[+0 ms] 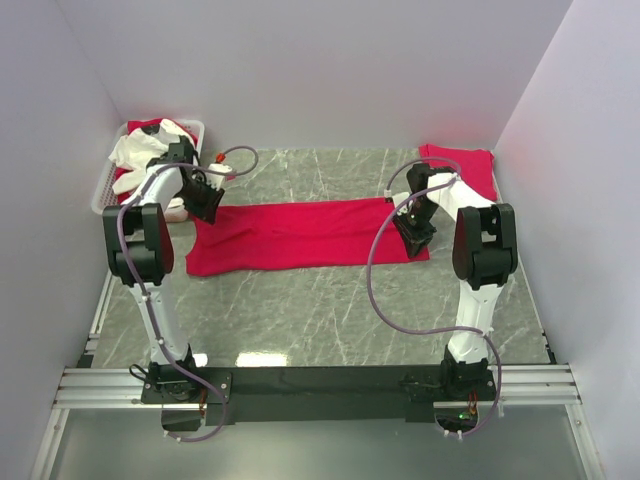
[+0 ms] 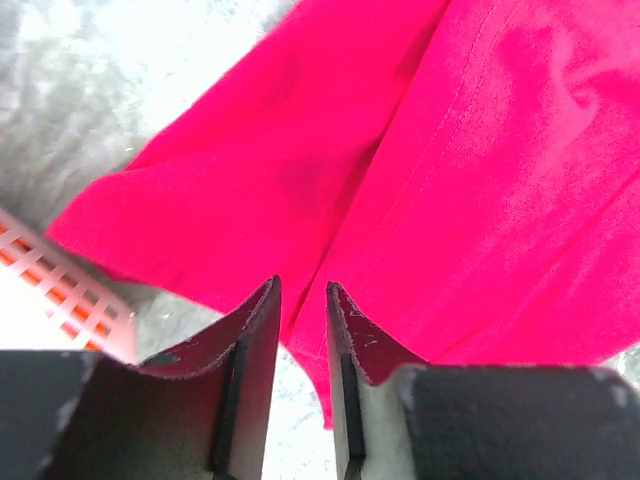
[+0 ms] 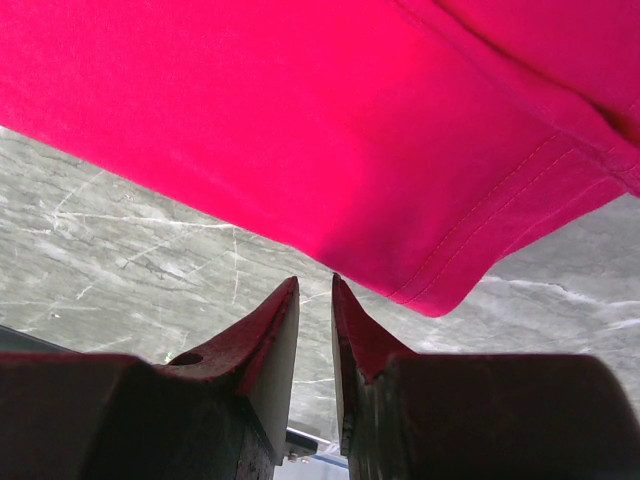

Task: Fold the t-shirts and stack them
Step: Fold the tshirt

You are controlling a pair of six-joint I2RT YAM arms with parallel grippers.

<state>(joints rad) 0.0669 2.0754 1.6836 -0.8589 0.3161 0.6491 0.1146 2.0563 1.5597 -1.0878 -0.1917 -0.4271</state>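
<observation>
Red t-shirt [image 1: 300,235], folded into a long band, lies across the marble table [image 1: 320,310] between the 2 arms. The left gripper [image 2: 303,290] hovers at its left end and the right gripper [image 3: 315,285] by its right hem, each with jaws slightly parted and gripping nothing. A 2nd t-shirt [image 1: 462,165] lies at the far right.

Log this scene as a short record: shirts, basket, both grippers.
spread t-shirt: red, a long strip across the table
second t-shirt: red, looks folded, far right
basket: white, far left, cloth heaped inside
left gripper: over the strip's left end, jaws narrowly apart, empty
right gripper: by the strip's right end, jaws narrowly apart, empty
</observation>
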